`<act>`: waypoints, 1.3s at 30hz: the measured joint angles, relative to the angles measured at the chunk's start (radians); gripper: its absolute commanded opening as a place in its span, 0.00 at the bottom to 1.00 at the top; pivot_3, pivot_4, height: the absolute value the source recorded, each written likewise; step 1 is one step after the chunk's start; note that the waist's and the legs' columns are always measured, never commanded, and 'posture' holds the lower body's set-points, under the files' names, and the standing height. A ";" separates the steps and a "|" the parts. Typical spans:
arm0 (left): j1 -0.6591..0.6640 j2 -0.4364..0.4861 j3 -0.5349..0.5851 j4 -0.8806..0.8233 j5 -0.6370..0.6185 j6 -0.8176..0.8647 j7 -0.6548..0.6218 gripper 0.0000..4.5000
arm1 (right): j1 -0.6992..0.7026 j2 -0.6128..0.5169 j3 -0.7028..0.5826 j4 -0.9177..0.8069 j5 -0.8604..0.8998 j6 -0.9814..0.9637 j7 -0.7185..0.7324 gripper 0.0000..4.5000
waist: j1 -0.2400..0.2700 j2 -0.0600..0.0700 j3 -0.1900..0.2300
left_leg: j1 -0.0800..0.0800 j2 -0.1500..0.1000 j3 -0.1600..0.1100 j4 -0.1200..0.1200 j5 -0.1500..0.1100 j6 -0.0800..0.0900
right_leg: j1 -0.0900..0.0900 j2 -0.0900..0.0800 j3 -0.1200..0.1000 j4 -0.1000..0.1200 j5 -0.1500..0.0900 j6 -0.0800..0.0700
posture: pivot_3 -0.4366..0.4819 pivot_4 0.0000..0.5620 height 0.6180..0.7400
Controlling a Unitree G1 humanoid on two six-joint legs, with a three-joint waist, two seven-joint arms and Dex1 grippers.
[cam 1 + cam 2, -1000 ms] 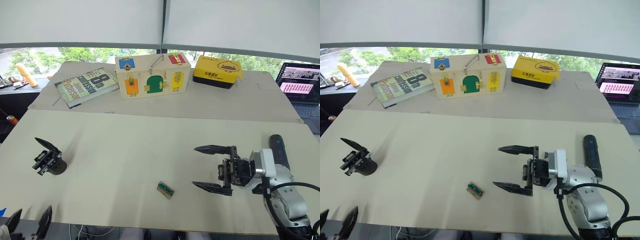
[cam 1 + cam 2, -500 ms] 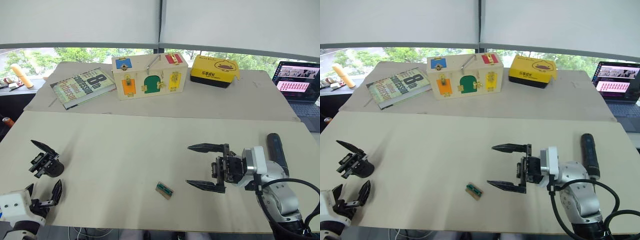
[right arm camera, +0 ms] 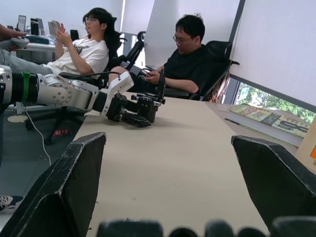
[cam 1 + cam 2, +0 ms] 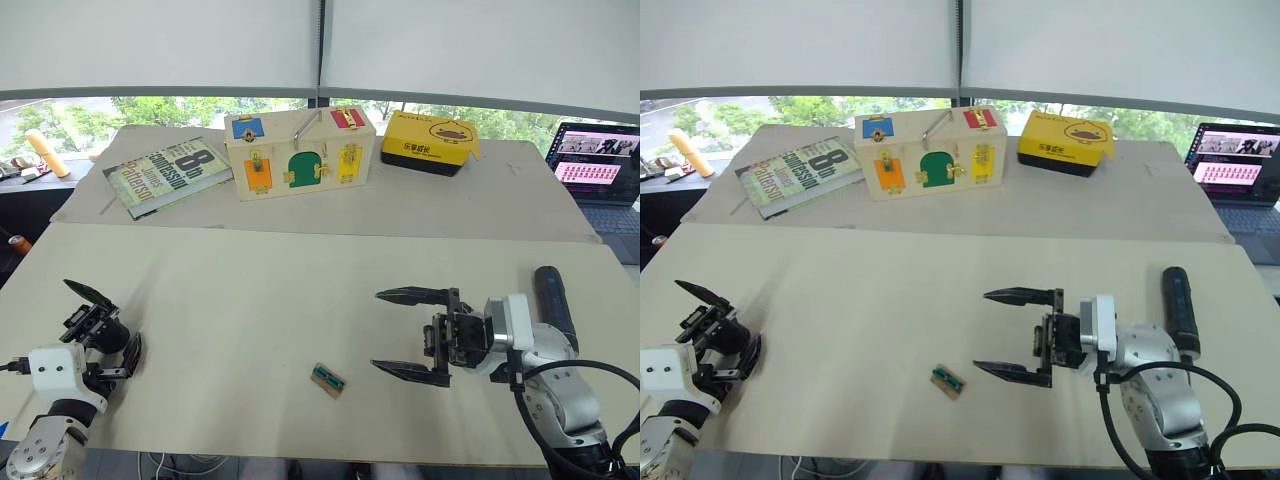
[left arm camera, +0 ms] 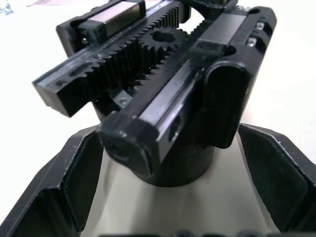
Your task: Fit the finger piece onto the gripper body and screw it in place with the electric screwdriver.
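So the small black blocky gripper body [image 4: 92,320] with its pointed claw sits at the left edge of the pale worktop [image 4: 260,290]. Left end effector [image 5: 163,182] is spread around its base, not clamped. Right end effector [image 4: 412,332] hangs wide apart, empty, near the dark cylindrical electric screwdriver [image 4: 552,298]. Risk: closing off-centre could tip the body or shove it off the edge.
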 measured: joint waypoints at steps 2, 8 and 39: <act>-0.003 0.002 0.000 0.019 0.005 -0.014 0.001 0.63 | 0.000 0.000 -0.006 -0.006 0.000 0.000 -0.012 1.00 | 0.000 0.003 -0.002 | 0.001 0.000 0.000 -0.001 0.000 -0.001 | 0.000 0.000 0.000 0.000 0.000 0.000 | 0.48 0.27 1.00; -0.014 -0.005 -0.001 0.044 -0.006 -0.065 -0.024 0.51 | 0.003 -0.009 -0.023 -0.007 -0.001 0.000 -0.016 1.00 | 0.000 0.004 -0.002 | 0.001 0.000 0.000 -0.003 0.001 -0.001 | 0.000 -0.001 0.000 0.000 0.001 -0.002 | 0.48 0.27 1.00; -0.267 -0.085 -0.615 -0.095 0.195 -0.013 -0.114 0.51 | 0.242 -0.090 -0.117 -0.014 -0.015 -0.108 0.037 1.00 | 0.022 -0.001 0.000 | -0.001 0.000 -0.001 0.001 0.001 -0.001 | 0.001 0.000 0.000 -0.002 0.004 -0.001 | 0.48 0.27 1.00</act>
